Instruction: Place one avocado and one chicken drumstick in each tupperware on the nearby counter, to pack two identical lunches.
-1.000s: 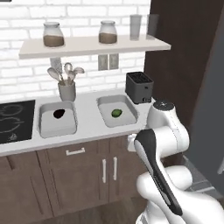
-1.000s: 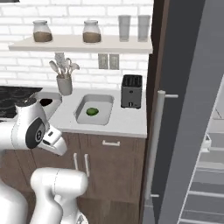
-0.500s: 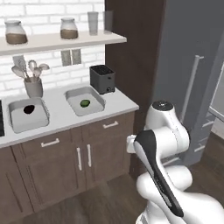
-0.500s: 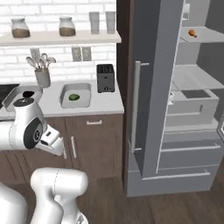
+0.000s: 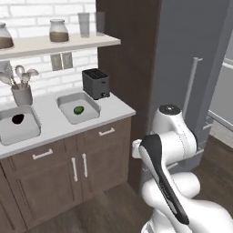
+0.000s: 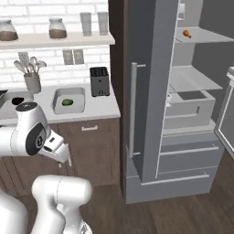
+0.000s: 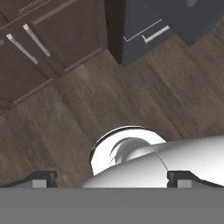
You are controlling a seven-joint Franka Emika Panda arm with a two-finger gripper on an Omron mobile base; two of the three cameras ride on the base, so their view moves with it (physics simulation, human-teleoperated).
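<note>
- 2 light-grey tupperware tubs sit on the pale counter (image 5: pixel 54 129), well away from the gripper and above it. The nearer tupperware (image 5: pixel 79 108) holds a bright green avocado (image 5: pixel 78 110); the farther tupperware (image 5: pixel 18 124) holds a near-black avocado (image 5: pixel 17 119).
- Neither tub shows a drumstick, so by this reading the avocado half of the packing is done and the drumstick half is not.
- A small orange item that may be a chicken drumstick (image 6: pixel 187 33) lies on a high shelf of the open fridge (image 6: pixel 192 87), far from the gripper on the side away from the counter. It is too small to name with certainty.
- The gripper (image 7: pixel 112 177) is tucked low against the robot's own body and points down at the wood floor (image 7: pixel 131 96). Its 2 fingertips stand spread wide apart, and nothing is between them.
- Dark cabinet fronts (image 7: pixel 39 39) lie ahead of the gripper across the floor.
- The step in hand looks like travel from the counter towards the fridge.
- The next move likely calls for raising the arm out of its tuck, reaching up to that high shelf with the fingers spread, and closing on the drumstick.
</note>
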